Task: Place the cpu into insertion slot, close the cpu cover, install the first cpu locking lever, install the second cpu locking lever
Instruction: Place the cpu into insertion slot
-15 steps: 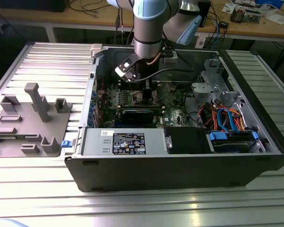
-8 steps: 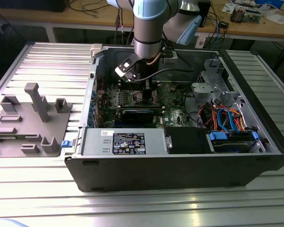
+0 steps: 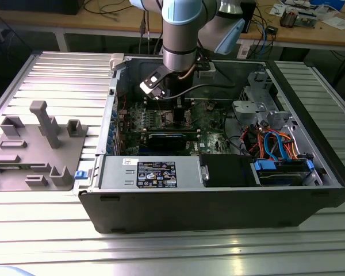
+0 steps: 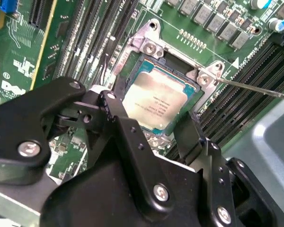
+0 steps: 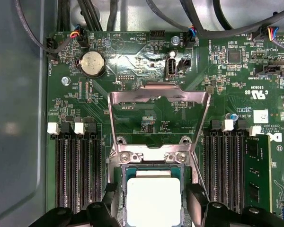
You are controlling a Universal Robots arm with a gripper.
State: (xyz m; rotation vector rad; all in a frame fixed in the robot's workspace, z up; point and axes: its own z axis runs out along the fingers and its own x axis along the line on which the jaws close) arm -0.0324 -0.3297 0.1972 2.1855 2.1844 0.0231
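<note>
The cpu, a square chip with a silver-grey top, lies flat in the insertion slot on the green board. My gripper hangs just over it. Its black fingers stand on either side of the chip with a thin gap at each edge, so it is open. The cpu cover, a silver frame, is swung up and away from the slot. One thin locking lever sticks out free beside the slot.
Black memory slots flank the slot on both sides. The computer case walls surround the board, with a power supply at the front and a drive bay with blue and orange cables. A grey fixture sits at the exterior view's left.
</note>
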